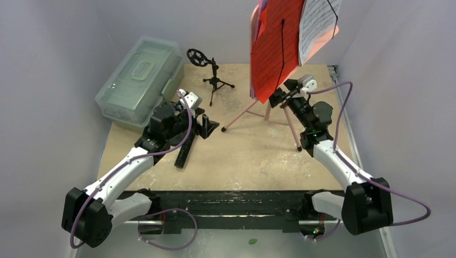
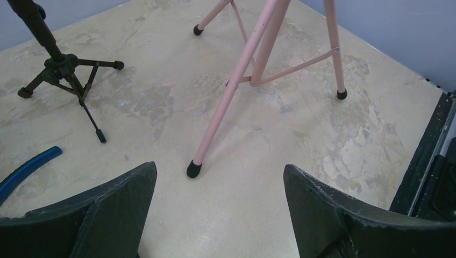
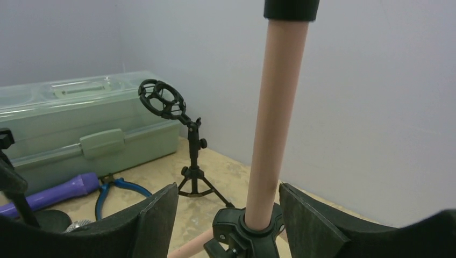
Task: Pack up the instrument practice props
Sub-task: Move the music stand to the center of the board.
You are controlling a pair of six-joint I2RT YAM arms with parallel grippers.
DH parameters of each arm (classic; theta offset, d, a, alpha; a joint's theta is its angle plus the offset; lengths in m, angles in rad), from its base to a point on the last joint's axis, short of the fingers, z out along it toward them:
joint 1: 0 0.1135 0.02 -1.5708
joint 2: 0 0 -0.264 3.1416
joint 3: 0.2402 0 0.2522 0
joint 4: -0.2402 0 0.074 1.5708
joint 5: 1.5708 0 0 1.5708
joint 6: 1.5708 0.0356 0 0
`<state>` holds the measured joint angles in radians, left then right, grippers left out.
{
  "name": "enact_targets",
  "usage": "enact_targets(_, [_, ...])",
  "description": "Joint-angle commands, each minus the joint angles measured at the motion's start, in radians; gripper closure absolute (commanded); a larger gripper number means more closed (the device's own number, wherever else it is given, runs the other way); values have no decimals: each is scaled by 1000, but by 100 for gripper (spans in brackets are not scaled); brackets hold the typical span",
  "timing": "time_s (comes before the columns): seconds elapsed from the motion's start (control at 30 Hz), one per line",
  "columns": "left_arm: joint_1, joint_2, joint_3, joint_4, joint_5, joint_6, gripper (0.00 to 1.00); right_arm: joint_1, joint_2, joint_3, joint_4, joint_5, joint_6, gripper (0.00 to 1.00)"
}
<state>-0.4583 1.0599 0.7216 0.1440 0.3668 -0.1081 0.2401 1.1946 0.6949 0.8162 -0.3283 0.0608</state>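
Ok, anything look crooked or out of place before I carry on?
Yes: on the pink music stand the red sheet and white sheet hang fanned and tilted, not squared. Blue-handled pliers lie beside the purple microphone.

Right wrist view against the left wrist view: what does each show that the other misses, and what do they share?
Only the right wrist view: the greenish case, the purple microphone and the pink stand's upright pole, standing between the open fingers of the right gripper. Only the left wrist view: the stand's three pink legs, black feet on the table. Both: the black mic tripod; a blue handle shows in each, apparently the pliers.
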Motion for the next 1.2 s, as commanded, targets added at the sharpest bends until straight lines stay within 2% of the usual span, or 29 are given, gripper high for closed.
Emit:
enact_targets(0.0, [6,-21,-6,60,63,21,12,-69,-91,23,-158,-125,-25,25])
enact_targets(0.1, [6,-21,-5,58,66,18,12,-118,-117,58,-331,-215,-133,19])
enact_targets(0.2, [6,-20,-4,58,70,18,12,-140,-133,56,-471,-276,-264,18])
enact_targets(0.33, [6,-18,-2,55,75,16,12,-206,-141,8,-487,-303,-259,18])
enact_targets(0.4, [6,-18,0,53,78,16,12,-220,-134,16,-523,-266,-239,20])
enact_targets(0.53, [6,-17,1,52,84,11,12,-221,-139,-41,-564,-234,-306,24])
enact_targets(0.6, [6,-12,3,53,88,6,12,-221,-141,-51,-585,-219,-324,29])
enact_targets(0.77, [6,-9,7,44,92,6,13,-221,-115,-27,-638,-264,-312,52])
enact_targets(0.87, [6,-10,7,44,89,7,13,-221,-113,-26,-661,-314,-305,61])
enact_targets(1.03, [6,-7,7,46,93,4,13,-217,-121,-33,-675,-434,-262,68])
enact_targets(1.17, [6,-3,7,49,99,1,13,-186,-114,-38,-674,-497,-239,70])
